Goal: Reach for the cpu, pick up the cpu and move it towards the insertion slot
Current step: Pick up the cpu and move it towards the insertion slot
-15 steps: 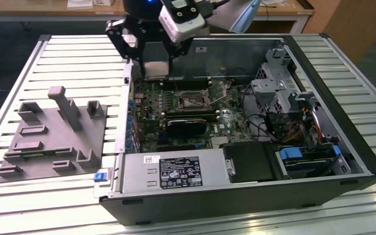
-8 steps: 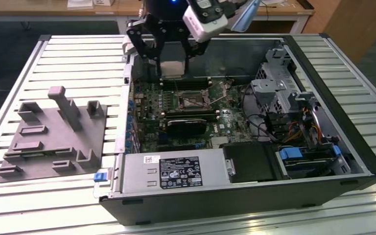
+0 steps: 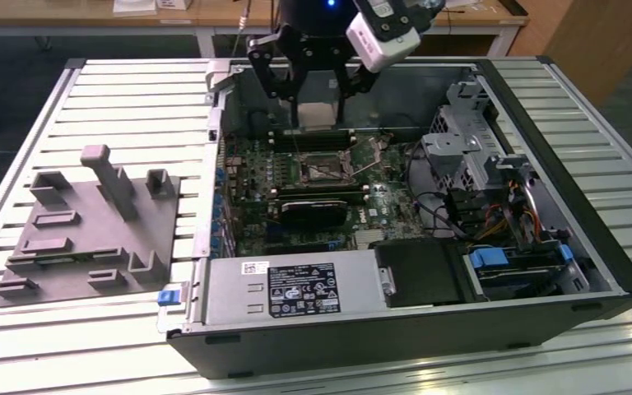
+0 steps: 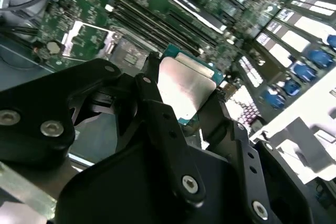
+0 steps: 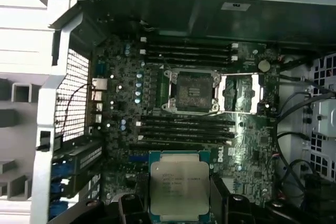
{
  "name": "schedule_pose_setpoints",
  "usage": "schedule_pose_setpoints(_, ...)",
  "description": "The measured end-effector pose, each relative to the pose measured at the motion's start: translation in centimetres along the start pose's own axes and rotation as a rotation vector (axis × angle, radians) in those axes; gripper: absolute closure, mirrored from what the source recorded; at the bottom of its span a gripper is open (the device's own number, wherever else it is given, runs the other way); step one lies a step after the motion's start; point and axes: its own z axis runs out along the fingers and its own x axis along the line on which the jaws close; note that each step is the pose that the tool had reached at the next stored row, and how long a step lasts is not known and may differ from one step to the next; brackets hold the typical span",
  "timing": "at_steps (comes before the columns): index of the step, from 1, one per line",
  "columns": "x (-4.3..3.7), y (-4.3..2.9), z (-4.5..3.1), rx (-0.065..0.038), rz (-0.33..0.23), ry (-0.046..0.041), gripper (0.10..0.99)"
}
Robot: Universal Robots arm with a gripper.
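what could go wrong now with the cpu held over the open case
1. The hand grips the cpu only by its edges, so it might slip and drop onto the motherboard.
2. The insertion slot sits open, its bracket swung aside beside it; a tilted or misaligned approach could damage the socket.
3. The memory slots lie between chip and socket, so a low pass might clip them.

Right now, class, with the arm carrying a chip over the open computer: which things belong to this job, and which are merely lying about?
Belonging to the job:
- the cpu, clamped in the gripper
- the insertion slot, open on the motherboard

Merely lying about:
- grey moulded tray beside the case
- power supply
- memory slots
- blue-tabbed drive bay
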Motion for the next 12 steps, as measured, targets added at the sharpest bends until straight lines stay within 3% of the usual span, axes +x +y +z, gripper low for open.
schedule_pose_setpoints(4,-0.91,0.79,0.41,0.000,0.000,-0.0002,0.545)
schedule_pose_setpoints(12,-1.70,3.57,0.99,0.000,0.000,-0.0001,0.545)
